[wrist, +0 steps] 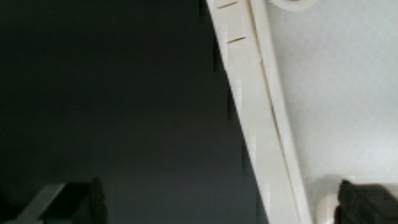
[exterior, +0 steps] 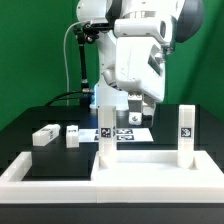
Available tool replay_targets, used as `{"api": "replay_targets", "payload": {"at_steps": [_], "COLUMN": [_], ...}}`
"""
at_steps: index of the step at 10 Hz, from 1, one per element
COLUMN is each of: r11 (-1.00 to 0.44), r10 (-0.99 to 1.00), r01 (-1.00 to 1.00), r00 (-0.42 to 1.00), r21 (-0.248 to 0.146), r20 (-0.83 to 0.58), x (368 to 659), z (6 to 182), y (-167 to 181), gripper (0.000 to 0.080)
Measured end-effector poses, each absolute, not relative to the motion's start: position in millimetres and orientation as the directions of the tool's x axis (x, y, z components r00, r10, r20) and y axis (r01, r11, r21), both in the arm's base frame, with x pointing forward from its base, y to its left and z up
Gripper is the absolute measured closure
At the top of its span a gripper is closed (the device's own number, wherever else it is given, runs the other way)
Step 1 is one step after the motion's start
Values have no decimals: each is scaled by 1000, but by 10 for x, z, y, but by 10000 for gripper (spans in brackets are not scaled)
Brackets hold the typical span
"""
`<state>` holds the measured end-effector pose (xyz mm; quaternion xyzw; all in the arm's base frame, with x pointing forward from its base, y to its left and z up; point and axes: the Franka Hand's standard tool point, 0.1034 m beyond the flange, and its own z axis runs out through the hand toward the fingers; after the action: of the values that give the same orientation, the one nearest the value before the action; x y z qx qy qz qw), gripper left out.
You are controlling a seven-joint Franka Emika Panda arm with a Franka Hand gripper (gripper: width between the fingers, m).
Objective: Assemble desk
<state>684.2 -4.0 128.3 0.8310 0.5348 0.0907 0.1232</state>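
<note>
The desk's wide white slab (exterior: 150, 165) lies flat at the front with two leg blocks standing upright on it, one at its left end (exterior: 105, 130) and one at the exterior view's right (exterior: 185, 130). Two more tagged leg blocks (exterior: 43, 137) (exterior: 72, 135) lie loose on the black table at the exterior view's left. My gripper (exterior: 136, 112) hangs above the table behind the slab, open and empty. In the wrist view the gripper (wrist: 214, 205) straddles the slab's edge (wrist: 258, 120), with one dark fingertip (wrist: 71, 200) over the black table and the other over the white surface (wrist: 338, 100).
The marker board (exterior: 125, 133) lies flat on the table behind the slab. The long white raised border rim (exterior: 22, 170) runs along the front and the exterior view's left. A white cable hangs behind the arm against the green backdrop.
</note>
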Motion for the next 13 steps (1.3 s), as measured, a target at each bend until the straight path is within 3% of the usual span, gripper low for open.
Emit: {"api": "replay_targets", "payload": {"at_steps": [2, 4, 7, 11, 13], "r11": [-500, -593, -772, -904, -976], "r10": [859, 799, 630, 420, 218], "r01": [821, 765, 599, 394, 210], "r00": [511, 597, 768, 892, 958], "r21": [276, 249, 213, 166, 58], "r20": [40, 70, 121, 170, 188], "x": [6787, 6491, 6128, 6115, 5741], "z": [1430, 1639, 1810, 1773, 1663], "y": [-156, -432, -946, -927, -1281], "gripper": [150, 150, 150, 150, 150]}}
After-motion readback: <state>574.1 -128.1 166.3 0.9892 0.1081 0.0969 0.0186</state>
